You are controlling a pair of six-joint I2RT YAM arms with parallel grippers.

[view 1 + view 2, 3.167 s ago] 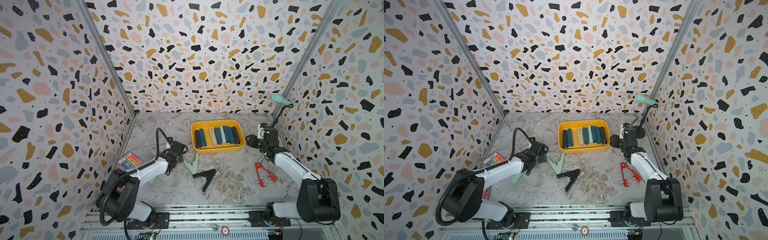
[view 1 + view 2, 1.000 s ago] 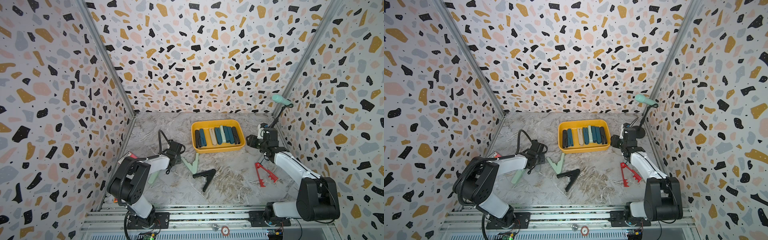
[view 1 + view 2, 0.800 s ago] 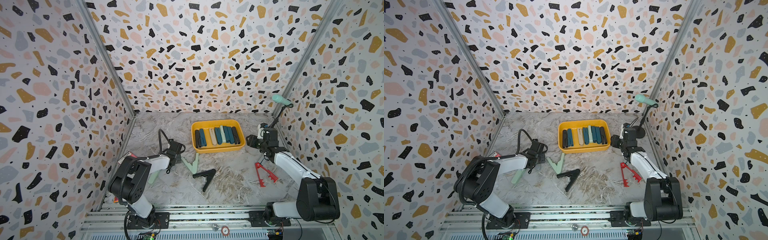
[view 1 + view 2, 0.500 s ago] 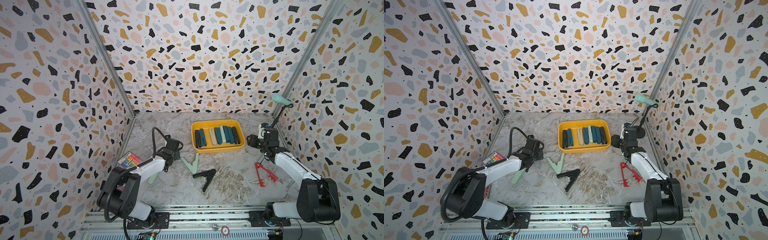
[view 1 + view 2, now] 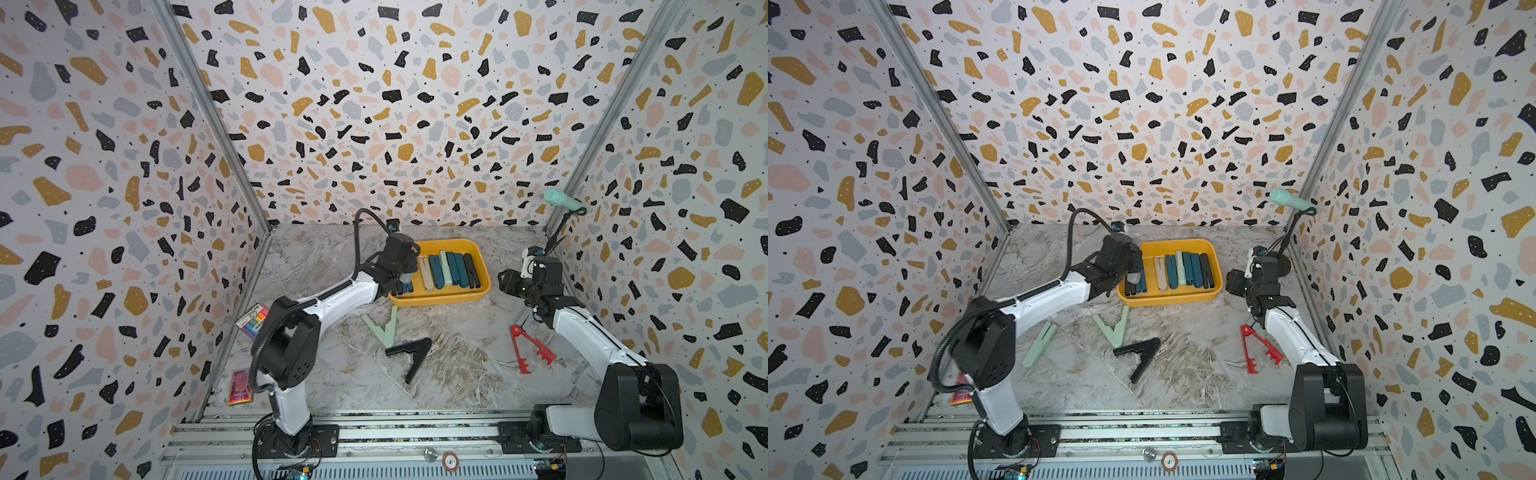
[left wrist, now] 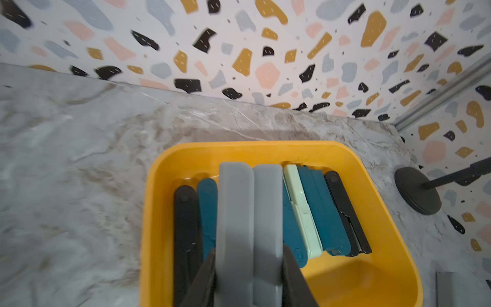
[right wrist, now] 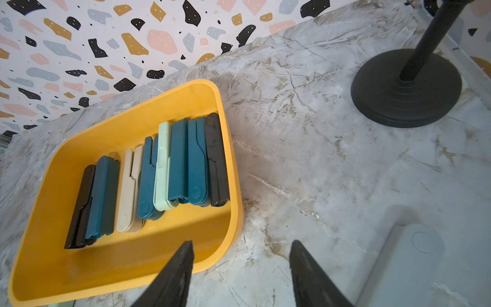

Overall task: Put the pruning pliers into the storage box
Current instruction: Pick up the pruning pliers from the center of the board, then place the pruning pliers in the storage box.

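Left fingers (image 6: pixel 204 276) are clamped on the grey pruning pliers (image 6: pixel 249 226), which hang right over the storage box's (image 6: pixel 385 239) left end, long axis lined up with the row (image 6: pixel 313 212) lying inside. My guess: straight down, then let go. Right fingers (image 7: pixel 175 273) sit open and empty just beside the box's right end.

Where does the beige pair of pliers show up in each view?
Top view: beige pliers inside the storage box, between teal pairs.
Top view: same spot.
Left wrist: not visible.
Right wrist: in the box, between teal pairs.
Shared landmark: the box's yellow rim.
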